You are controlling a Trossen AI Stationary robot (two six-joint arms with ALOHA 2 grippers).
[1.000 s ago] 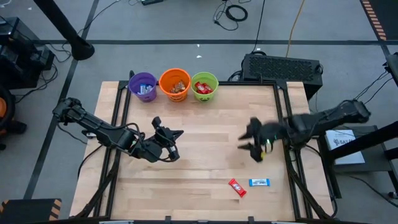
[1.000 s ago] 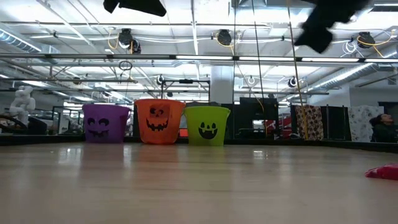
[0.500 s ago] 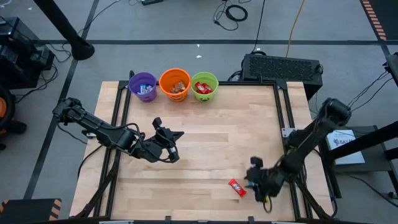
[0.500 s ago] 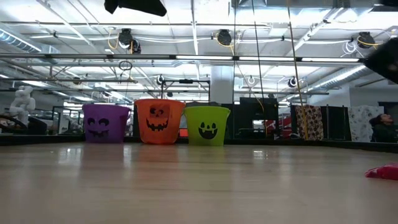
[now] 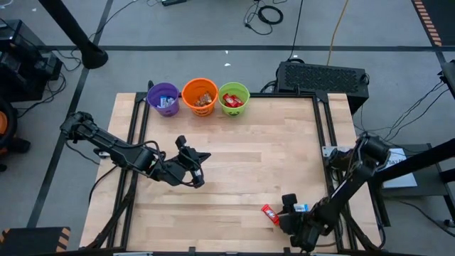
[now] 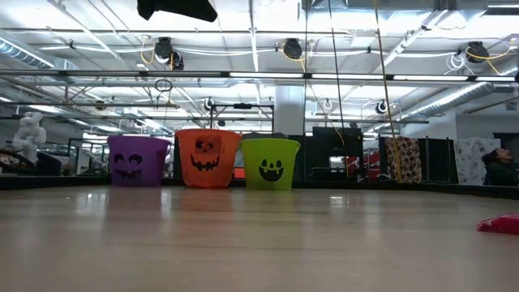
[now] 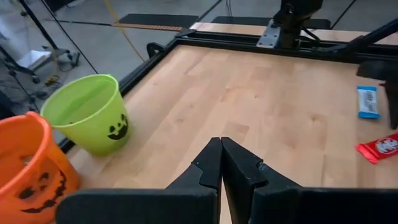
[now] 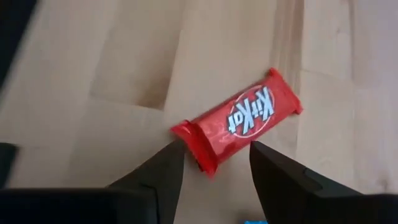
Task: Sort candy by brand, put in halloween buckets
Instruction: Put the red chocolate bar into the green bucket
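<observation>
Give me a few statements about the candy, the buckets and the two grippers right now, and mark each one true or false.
1. The right gripper is open, with an end of the red KitKat between its fingers. True.
2. The left gripper is holding a blue candy. False: its fingers are shut on nothing, above the bare table.
3. The three buckets stand in a row, purple, orange, green. True.
4. The green bucket holds blue-wrapped candy. False: red wrappers show in it; the blue ones are in the purple bucket.
5. Only one candy is left on the table. False: a blue candy lies beside the KitKat.
</observation>
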